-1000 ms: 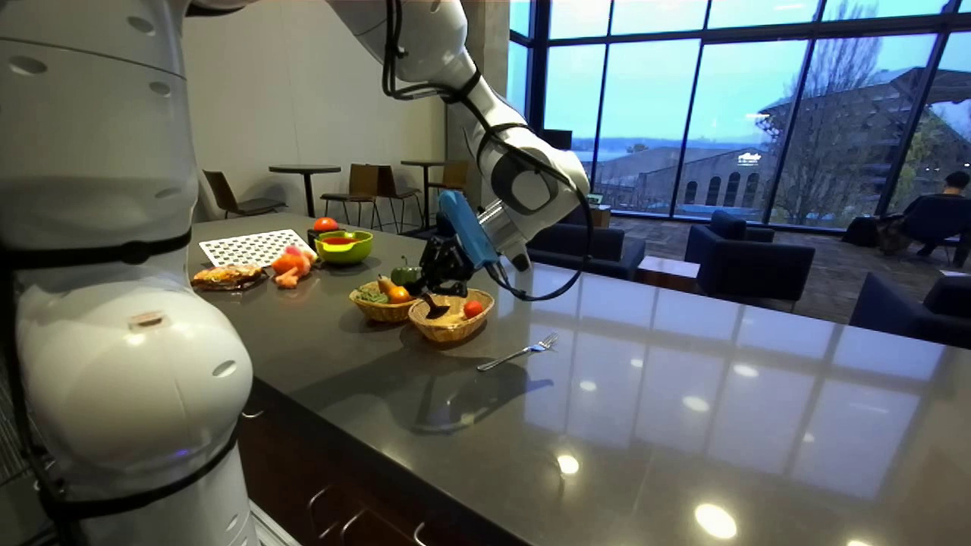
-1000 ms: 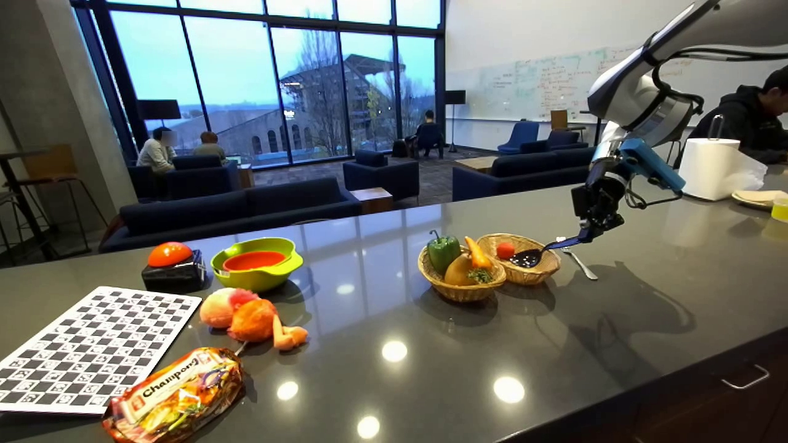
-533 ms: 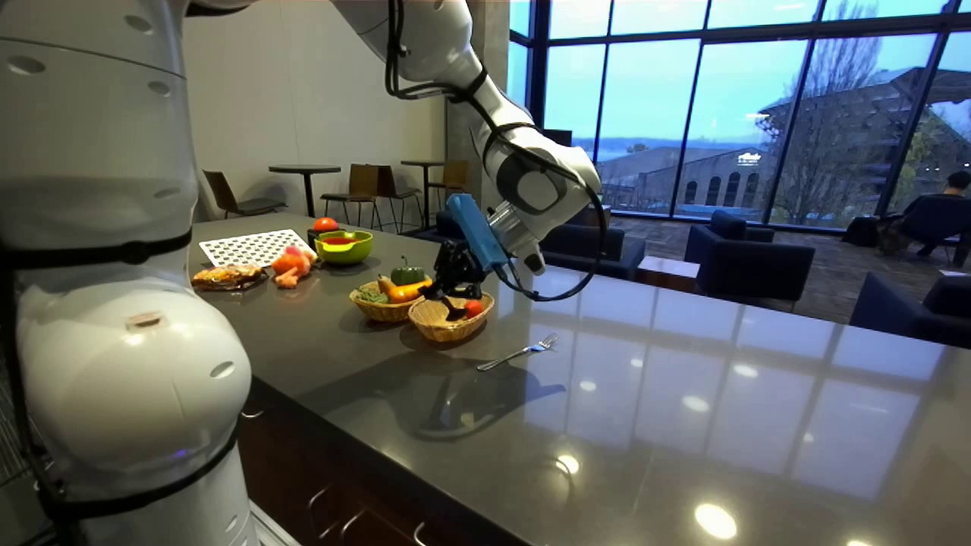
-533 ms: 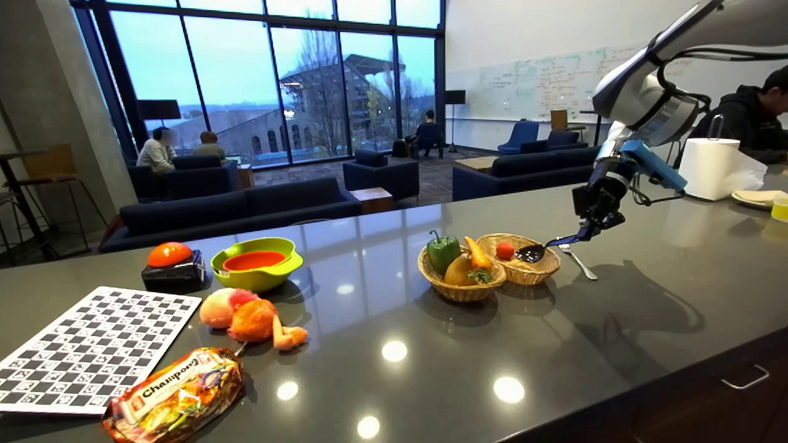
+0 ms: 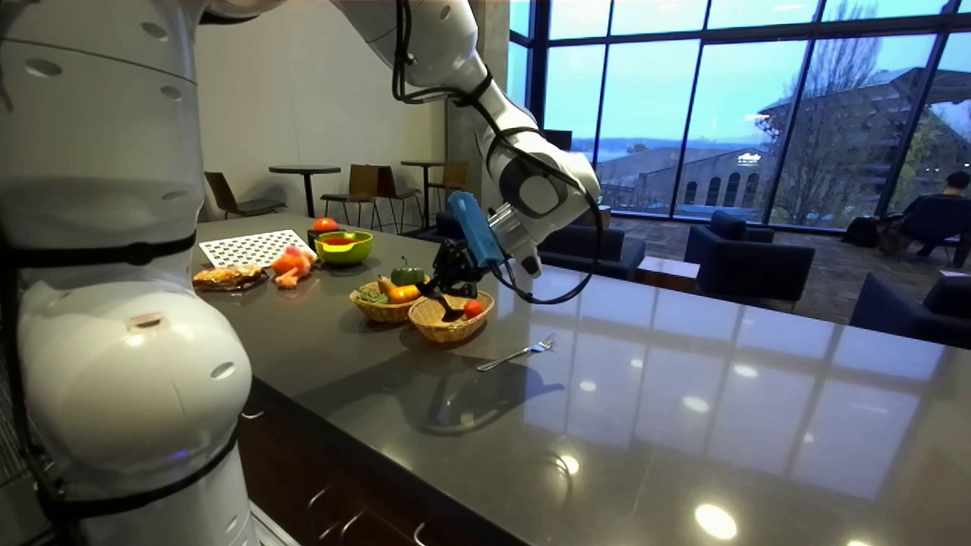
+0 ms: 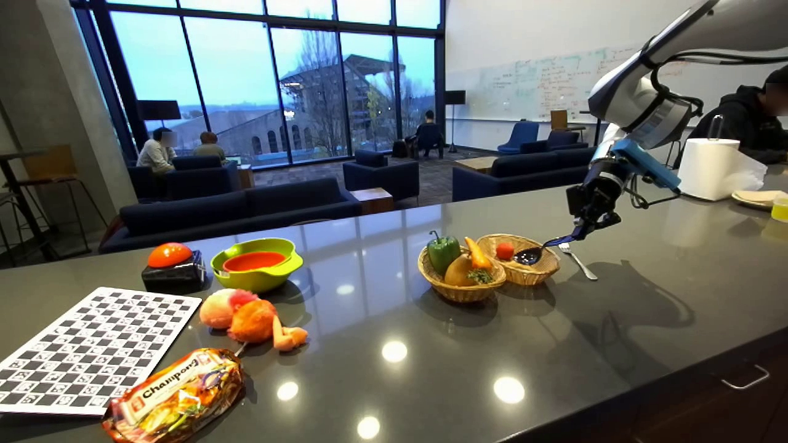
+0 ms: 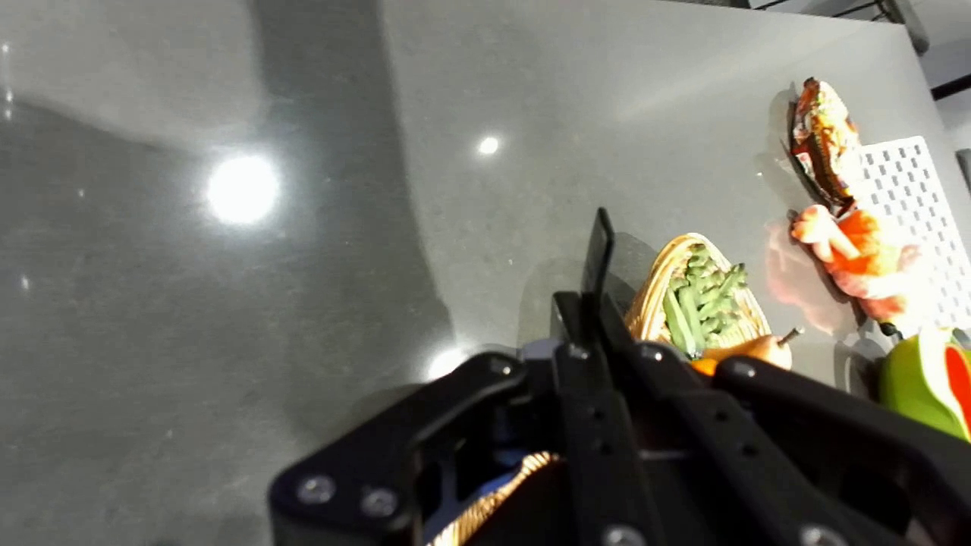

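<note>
Over at the wicker basket [image 6: 537, 277] with the little red tomato [image 6: 505, 250] in it, I've got my gripper [image 6: 582, 231] pinched in tight on the handle of a dark spoon [image 6: 527, 256]. The spoon slants down across the rim, so its bowl end is inside that basket, right by the tomato; honestly can't tell if it's touching the bottom. Just beside it is a second basket [image 6: 465, 293] packed with a green pepper [image 6: 443, 253], a carrot [image 6: 476, 253], something round and tan [image 6: 458, 272] and, in my wrist view, some green beans [image 7: 702, 299]. A fork [image 6: 578, 263] lies on the gray counter [image 6: 431, 381] near the spoon's basket, opposite the veggie side. Well apart from me there's a lime green bowl [image 6: 255, 280] with something red in it, a black box [image 6: 174, 275] with an orange dome on top, an orange plush toy [image 6: 252, 319], a Champong packet [image 6: 178, 394] and a checkered board [image 6: 92, 347].
</note>
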Controlling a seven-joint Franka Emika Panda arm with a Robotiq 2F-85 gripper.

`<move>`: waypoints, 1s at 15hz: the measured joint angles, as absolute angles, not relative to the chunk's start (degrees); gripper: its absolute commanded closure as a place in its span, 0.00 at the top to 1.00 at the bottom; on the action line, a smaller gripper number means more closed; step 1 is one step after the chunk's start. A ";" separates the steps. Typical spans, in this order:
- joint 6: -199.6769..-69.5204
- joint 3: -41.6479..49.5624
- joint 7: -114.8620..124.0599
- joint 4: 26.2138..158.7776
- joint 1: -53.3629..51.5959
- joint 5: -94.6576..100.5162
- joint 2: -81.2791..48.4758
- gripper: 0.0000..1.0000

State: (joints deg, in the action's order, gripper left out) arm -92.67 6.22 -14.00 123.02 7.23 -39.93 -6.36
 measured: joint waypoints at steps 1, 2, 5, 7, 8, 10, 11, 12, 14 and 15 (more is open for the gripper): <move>-92.18 6.17 -13.43 122.45 7.21 -40.64 -6.76 0.01; -91.69 6.14 -12.78 121.85 7.18 -41.51 -7.17 0.01; -90.31 6.14 -10.49 120.05 7.16 -44.88 -8.48 0.01; -89.95 6.14 -9.38 119.06 7.14 -46.64 -9.33 0.01; -89.95 6.14 -9.14 118.71 7.12 -47.18 -9.67 0.01; -89.95 6.13 -8.57 118.34 7.07 -47.78 -10.05 0.01; -89.95 6.12 -8.31 118.32 7.05 -47.92 -10.16 0.01; -89.95 6.11 -8.08 118.32 7.02 -47.99 -10.22 0.01; -89.95 6.11 -7.39 118.33 6.90 -48.11 -10.24 0.01; -89.95 6.09 -7.05 118.35 6.82 -48.21 -10.23 0.01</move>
State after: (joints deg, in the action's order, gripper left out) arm -89.95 6.09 -7.05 118.35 6.82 -48.21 -10.23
